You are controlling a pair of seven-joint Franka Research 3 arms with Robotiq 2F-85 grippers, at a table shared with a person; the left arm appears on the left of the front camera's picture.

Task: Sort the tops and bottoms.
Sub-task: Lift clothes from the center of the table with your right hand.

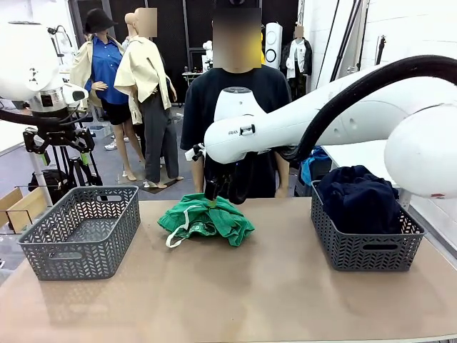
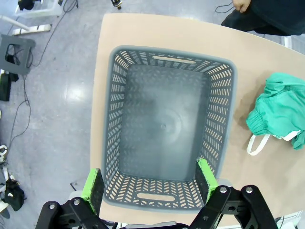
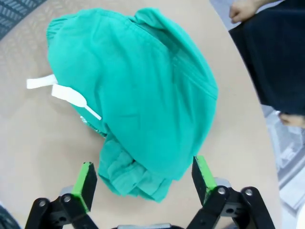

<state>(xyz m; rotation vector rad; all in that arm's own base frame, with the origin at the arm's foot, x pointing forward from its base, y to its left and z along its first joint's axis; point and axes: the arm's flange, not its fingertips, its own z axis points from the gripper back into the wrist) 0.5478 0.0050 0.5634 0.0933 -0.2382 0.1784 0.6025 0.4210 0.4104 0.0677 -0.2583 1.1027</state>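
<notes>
A bright green garment (image 1: 207, 219) with a white cord (image 3: 62, 91) lies crumpled on the table's middle, toward the far edge. My right gripper (image 1: 213, 196) hangs directly over it, open. In the right wrist view the fingers (image 3: 201, 172) stand either side of the green garment's (image 3: 138, 90) near edge, and my right gripper (image 3: 143, 176) holds nothing. Dark navy garments (image 1: 357, 200) are piled in the grey basket (image 1: 365, 251) on the right. My left gripper (image 1: 64, 153) hovers high at the left, open and empty, above the empty grey basket (image 1: 80, 230).
The person stands at the far side behind the green garment, one hand (image 3: 243, 9) near the table edge. In the left wrist view my left gripper (image 2: 148, 183) looks straight down into the empty basket (image 2: 167, 129), with the green garment (image 2: 281, 112) off to the right.
</notes>
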